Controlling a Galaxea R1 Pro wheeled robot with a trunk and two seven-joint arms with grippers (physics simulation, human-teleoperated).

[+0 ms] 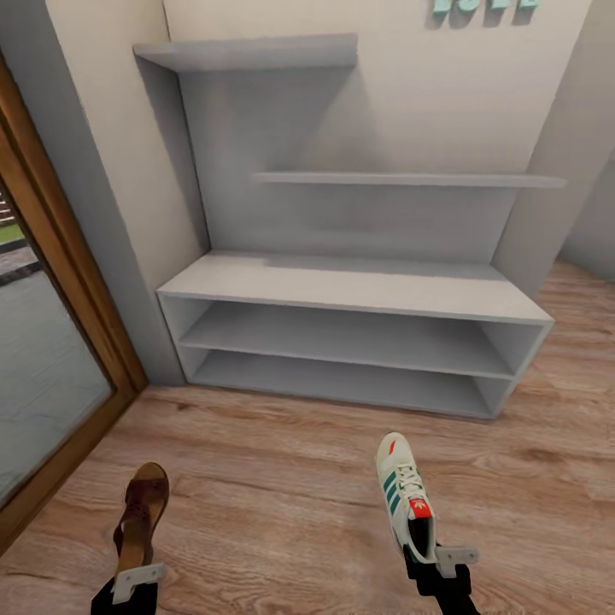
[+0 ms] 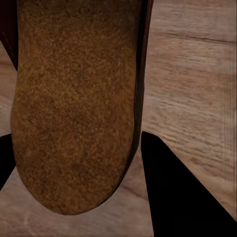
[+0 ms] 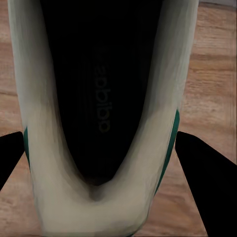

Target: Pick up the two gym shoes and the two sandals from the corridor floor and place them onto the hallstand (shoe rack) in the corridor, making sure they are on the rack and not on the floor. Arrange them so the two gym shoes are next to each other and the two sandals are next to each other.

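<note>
While the hallstand (image 1: 342,295) stands ahead against the far wall, two pieces of footwear are held out in front of it, one per arm. A brown sandal (image 1: 142,515) is gripped at its heel end by the left gripper (image 1: 137,581), toe pointing toward the rack, at the near left of the head view. In the left wrist view the sandal's suede-like footbed (image 2: 74,103) is seen between the two dark fingers (image 2: 182,197), the jaws clamped on either side of the heel. A white gym shoe (image 1: 406,500) with green stripes and a red tongue label is held by the right gripper (image 1: 436,564) at the near right, toe also toward the rack. In the right wrist view its dark opening and white heel collar (image 3: 98,197) are seen between the fingers (image 3: 207,173), the jaws closed against the heel sides. Both items are seen above the corridor floor (image 1: 282,478); whether either touches the planks cannot be told.

Both open shelf slots of the hallstand and its bench top are noted bare. Two floating shelves (image 1: 401,179) are fixed above it. A wood-framed glass door (image 1: 51,342) is noted at far left. Teal letters (image 1: 483,7) are partly seen on the wall at the top edge.
</note>
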